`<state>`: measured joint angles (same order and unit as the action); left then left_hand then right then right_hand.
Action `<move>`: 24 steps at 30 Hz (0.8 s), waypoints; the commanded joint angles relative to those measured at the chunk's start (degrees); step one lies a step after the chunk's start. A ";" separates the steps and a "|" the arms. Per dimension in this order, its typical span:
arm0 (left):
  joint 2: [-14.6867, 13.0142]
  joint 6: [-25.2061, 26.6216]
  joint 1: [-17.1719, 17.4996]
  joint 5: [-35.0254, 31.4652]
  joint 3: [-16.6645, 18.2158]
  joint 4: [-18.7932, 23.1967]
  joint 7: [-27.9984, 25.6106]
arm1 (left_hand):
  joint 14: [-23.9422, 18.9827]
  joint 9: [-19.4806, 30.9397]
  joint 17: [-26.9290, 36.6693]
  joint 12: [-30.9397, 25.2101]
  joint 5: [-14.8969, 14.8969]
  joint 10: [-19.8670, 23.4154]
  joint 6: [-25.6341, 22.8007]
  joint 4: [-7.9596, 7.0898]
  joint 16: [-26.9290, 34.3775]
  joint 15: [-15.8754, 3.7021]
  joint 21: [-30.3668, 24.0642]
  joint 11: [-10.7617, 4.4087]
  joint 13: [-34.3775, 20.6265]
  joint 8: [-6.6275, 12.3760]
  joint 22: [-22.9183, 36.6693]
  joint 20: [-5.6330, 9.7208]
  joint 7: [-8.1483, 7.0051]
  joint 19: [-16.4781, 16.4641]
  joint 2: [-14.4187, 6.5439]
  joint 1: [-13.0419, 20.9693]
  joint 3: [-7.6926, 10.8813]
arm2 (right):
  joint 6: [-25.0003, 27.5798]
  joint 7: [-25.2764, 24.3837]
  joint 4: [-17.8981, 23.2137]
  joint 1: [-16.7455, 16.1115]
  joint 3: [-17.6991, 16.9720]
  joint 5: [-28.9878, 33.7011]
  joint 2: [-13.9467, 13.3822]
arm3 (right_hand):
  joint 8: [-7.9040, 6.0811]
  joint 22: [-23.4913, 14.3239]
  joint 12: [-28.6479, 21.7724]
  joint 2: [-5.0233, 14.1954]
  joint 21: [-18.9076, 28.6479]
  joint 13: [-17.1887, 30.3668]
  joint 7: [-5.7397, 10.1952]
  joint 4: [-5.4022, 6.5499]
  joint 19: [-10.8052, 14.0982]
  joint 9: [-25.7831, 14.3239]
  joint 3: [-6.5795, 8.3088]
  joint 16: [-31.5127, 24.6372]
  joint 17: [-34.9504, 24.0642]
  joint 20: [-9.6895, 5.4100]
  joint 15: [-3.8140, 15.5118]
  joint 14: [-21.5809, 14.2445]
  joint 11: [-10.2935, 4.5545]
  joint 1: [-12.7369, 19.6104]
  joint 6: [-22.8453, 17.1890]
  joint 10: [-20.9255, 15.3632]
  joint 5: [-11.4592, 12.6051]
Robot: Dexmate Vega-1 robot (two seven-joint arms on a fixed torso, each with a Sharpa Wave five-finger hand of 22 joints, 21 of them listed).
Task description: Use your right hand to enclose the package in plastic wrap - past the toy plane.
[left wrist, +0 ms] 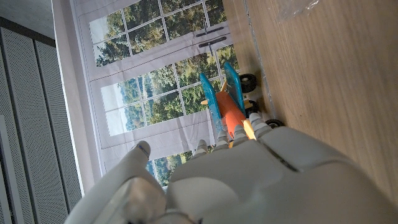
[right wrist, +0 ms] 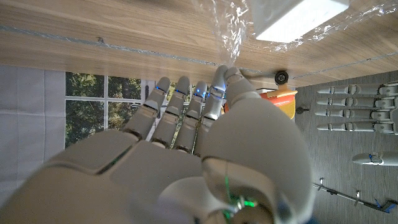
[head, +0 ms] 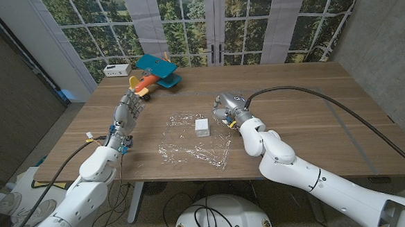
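Head view: small white package [head: 202,127], a squarish box w/ no marked long axis, sits on a sheet of clear plastic wrap [head: 192,143] near the middle of the wooden tabletop [head: 307,115]. Sheet lies spread and crinkled, roughly four-sided, its long axis running from the far side toward the near edge; near-right corner stops just short of the tabletop's near edge. Right hand [head: 226,109] is just beside the package on its right, at the sheet's far-right edge; right wrist view shows the fingers [right wrist: 180,102] side by side, extended and slightly curled toward a raised fold of wrap, but whether they pinch it cannot be told. Left hand [head: 130,106] is well left of the sheet, fingers slightly apart, holding nothing, tips close to the toy plane [head: 155,76]. Plane (blue wings, orange body, black wheels) stands near the far edge, beyond the package, body axis on a diagonal. White box [head: 117,69] sits at the far-left corner beside the plane. Open wood lies to the right of the right arm and betw. sheet and plane.
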<state>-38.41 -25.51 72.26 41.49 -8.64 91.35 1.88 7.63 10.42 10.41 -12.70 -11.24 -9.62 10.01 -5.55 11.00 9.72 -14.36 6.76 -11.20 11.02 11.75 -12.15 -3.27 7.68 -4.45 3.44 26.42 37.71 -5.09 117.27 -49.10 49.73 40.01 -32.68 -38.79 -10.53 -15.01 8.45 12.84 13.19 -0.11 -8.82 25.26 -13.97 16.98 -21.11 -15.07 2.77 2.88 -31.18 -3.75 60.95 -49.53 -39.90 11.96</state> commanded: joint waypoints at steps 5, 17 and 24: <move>-0.34 0.32 0.03 0.07 0.12 0.19 -0.05 | -0.09 0.10 0.09 0.11 -0.06 -0.24 2.73 0.17 -0.11 0.21 0.11 0.11 -0.13 -0.07 0.15 -0.07 -0.27 -0.29 0.24 0.17 -0.11 | -6.21 8.36 0.15 4.29 2.21 -2.93 -4.00 | -0.30 -0.17 0.66 0.11 -0.43 0.27 0.23 0.41 -0.84 -0.02 -0.20 0.73 -0.30 0.04 6.19 2.43 -0.54 0.76 0.15 0.48 -0.40; -0.86 1.16 0.69 0.55 0.42 0.81 -0.15 | -0.03 0.10 0.09 0.18 -0.06 -0.33 2.74 0.21 -0.14 0.21 0.13 0.07 -0.13 -0.08 0.15 -0.07 -0.25 -0.30 0.18 0.21 -0.09 | -8.60 8.17 -0.41 3.86 2.81 -0.53 -3.50 | -0.43 -0.14 1.53 -0.02 -0.70 0.29 1.53 0.29 -1.79 0.43 -0.60 1.07 -0.58 0.27 6.40 4.22 -1.25 1.33 -0.43 1.99 -0.71; -0.96 1.30 1.29 0.73 0.76 1.21 -0.43 | -0.03 0.10 0.09 0.22 -0.07 -0.40 2.73 0.23 -0.15 0.24 0.13 0.16 -0.13 -0.08 0.15 -0.06 -0.27 -0.34 0.14 0.23 -0.08 | -11.27 11.68 -1.00 4.60 2.87 -2.30 -3.71 | 0.30 -0.12 2.30 0.46 -0.93 0.34 2.27 0.43 -2.75 0.85 -0.75 1.55 -0.81 0.44 6.27 6.22 -1.28 1.81 1.01 3.54 -0.82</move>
<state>-39.12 -24.57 72.82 41.85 -8.29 92.05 1.74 7.63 10.42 10.41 -12.42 -11.24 -9.62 10.01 -5.55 11.01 9.72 -14.36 6.76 -11.20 11.02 11.75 -12.15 -3.27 7.68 -4.45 3.44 26.42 29.64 2.93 116.98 -45.33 52.24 38.84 -36.12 -38.99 -10.53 -13.12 8.47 11.97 13.18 1.78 -8.37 22.90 -13.20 16.51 -19.68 -15.60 3.08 2.68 -25.45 -4.94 62.01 -49.32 -37.08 11.13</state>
